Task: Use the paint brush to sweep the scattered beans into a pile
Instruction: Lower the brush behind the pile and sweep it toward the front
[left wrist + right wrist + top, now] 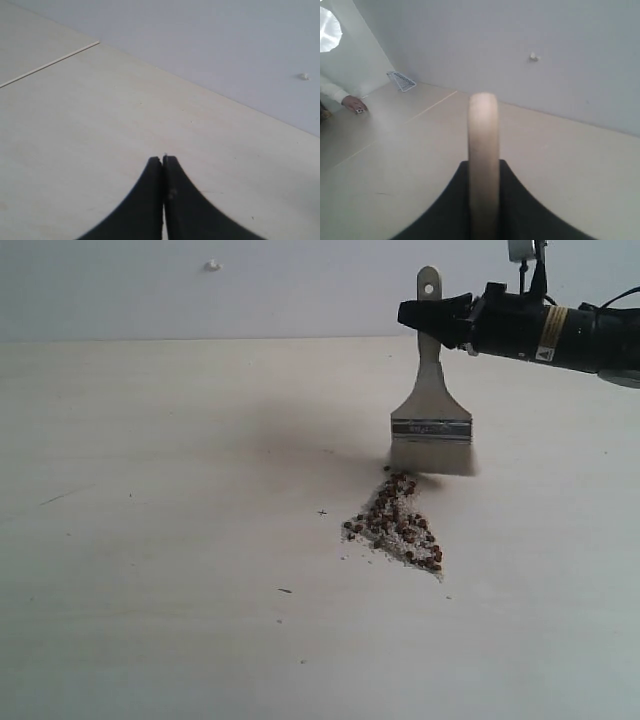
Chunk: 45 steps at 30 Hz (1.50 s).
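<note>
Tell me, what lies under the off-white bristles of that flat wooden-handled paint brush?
Pale wooden tabletop, with the far tip of the wedge-shaped pile of reddish-brown beans and whitish crumbs right at the edge of the paint brush bristles. Any beans beneath the bristles are covered.

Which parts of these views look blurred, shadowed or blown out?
Exterior view: a soft grey shadow lies on the table beside the paint brush; its bristles look smeared, the beans sharp. Right wrist view: the brush handle is out of focus, one corner blown out. Left wrist view: the shut left tool has soft edges.
</note>
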Tool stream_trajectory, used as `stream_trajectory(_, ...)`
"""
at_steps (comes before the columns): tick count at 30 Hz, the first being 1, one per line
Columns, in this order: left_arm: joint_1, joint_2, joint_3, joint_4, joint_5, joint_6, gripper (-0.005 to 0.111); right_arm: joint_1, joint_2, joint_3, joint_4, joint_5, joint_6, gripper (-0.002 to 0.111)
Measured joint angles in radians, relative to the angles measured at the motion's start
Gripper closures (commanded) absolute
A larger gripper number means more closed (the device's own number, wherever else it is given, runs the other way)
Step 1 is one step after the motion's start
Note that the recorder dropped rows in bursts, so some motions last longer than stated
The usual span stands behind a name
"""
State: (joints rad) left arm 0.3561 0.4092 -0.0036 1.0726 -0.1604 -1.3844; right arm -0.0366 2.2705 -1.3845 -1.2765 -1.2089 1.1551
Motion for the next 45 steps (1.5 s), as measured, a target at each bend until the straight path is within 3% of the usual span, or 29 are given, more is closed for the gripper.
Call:
stream_trajectory(12,0.000,0.000,0.000,0.000,0.000,0.000,0.107,0.029,0.000,-0.001,-0.128,0.000,0.194,0.108)
stream_trajectory(30,0.000,0.000,0.000,0.000,0.000,0.000,0.107,-0.002,-0.066,-0.001,-0.026,-0.002,0.014,0.108)
stream_trajectory(45,0.000,0.000,0.000,0.000,0.000,0.000,0.107,-0.032,-0.022,-0.001,-0.113,-0.001,0.046,0.108)
